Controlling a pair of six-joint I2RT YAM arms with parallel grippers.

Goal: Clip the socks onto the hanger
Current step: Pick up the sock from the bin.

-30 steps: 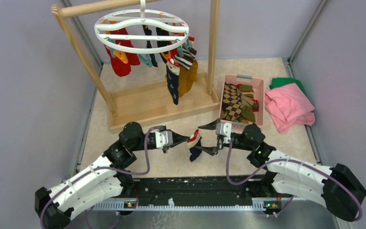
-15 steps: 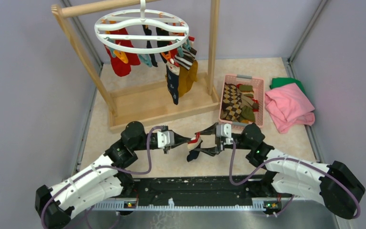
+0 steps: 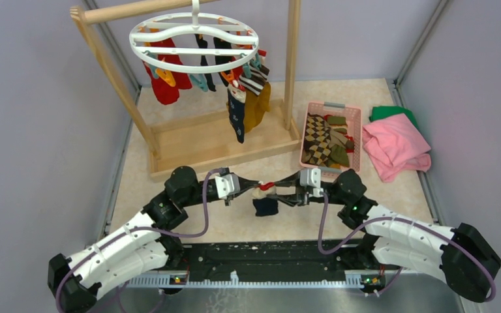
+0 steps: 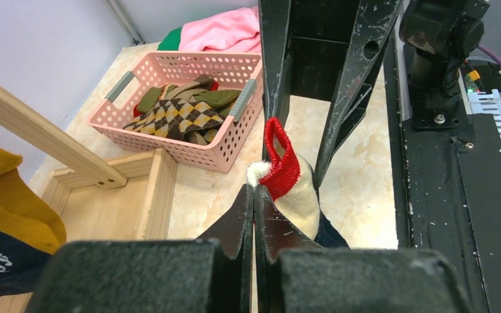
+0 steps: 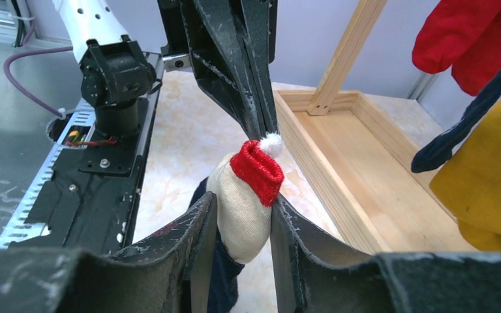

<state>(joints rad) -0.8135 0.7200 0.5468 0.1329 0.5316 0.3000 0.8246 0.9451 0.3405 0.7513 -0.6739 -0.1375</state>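
Since a second ago the left arm (image 3: 137, 238) has hardly shifted, its jaws staying pressed together on one sock (image 3: 265, 203). The sock then dangled at a slant and now hangs straight down. The right arm (image 3: 404, 235) has hardly moved, and its jaws, spread wide before, have narrowed around the sock's other end. The sock hangs above the tabletop (image 3: 235, 225), just in front of the right half of the wooden rack (image 3: 222, 140). It has a red cuff with a small white tuft, a cream body and a navy part drooping below, as the left wrist view (image 4: 293, 182) shows. The left jaws pinch it at the tuft by the cuff. In the right wrist view (image 5: 248, 199) the cream body fills the gap between the right jaws, which touch it on both sides. Both forearms lie low over the tabletop in front of the rack, with elbows out and wrists turned inward so the jaws meet nose to nose. From the rack's top bar hangs the hanger (image 3: 194, 40), and beneath it are the clipped socks (image 3: 238, 114) in red, black, navy and mustard. Just right of the rack, a pink basket (image 3: 331, 105) holds the spare socks (image 3: 323, 140), argyle and olive.
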